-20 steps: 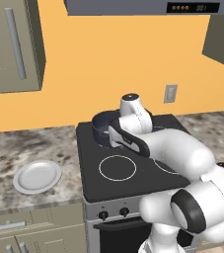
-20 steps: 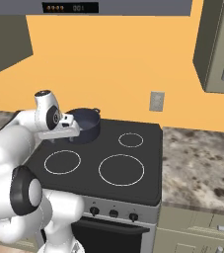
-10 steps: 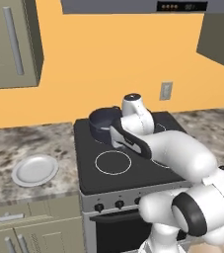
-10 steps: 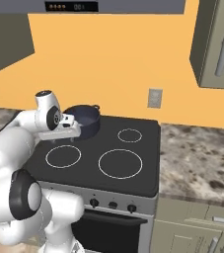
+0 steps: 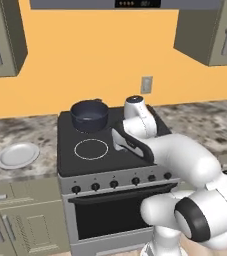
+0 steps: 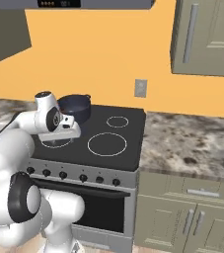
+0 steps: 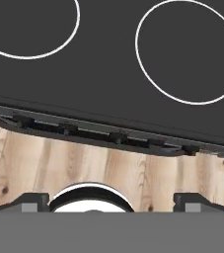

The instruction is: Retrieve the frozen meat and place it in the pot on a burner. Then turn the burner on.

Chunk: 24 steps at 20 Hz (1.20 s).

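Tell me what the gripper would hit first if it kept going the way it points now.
Probably the stove. In the hand view the open gripper looks down over the stove's front edge, with the black cooktop and two burner rings ahead. Depth is unclear, so it might instead pass the edge and reach the wooden floor.

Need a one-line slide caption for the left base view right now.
White arm bent over the black stovetop; dark pot on the rear-left burner, white plate on the counter.

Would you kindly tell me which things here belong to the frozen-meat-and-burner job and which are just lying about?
Belonging to the job:
- pot, on the stove's back left burner
- stove with its front knobs
- claw, open above the stove's front edge

Lying about:
- white plate on the counter left of the stove
- wall outlet
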{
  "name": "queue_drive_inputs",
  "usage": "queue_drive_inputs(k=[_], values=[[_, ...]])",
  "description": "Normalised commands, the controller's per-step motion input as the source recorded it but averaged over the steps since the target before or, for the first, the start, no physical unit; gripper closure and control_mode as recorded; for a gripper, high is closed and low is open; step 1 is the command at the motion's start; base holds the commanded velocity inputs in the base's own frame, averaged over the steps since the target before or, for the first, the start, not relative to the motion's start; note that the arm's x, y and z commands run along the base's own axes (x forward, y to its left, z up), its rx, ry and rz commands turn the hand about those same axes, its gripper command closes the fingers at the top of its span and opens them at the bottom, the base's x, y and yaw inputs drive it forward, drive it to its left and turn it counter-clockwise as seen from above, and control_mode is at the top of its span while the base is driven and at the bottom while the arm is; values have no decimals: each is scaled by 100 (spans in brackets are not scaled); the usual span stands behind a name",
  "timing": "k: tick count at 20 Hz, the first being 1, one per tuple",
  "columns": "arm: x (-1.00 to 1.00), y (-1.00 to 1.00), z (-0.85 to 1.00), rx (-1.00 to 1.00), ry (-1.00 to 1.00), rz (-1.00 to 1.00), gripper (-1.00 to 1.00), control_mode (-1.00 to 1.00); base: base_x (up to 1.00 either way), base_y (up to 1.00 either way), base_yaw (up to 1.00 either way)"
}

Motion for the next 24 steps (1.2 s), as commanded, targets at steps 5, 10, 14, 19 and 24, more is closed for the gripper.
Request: queue_drive_inputs(k=[5,10,14,19,24], values=[[0,0,0,0,0,0,-100,100,-34,-83,0],[0,0,0,0,0,0,-100,100,-11,-66,0],[0,0,0,0,0,0,-100,100,7,-3,0],[0,0,0,0,0,0,-100,100,5,0,0],[0,8,-3,0,-2,-1,-100,-100,0,0,0]])
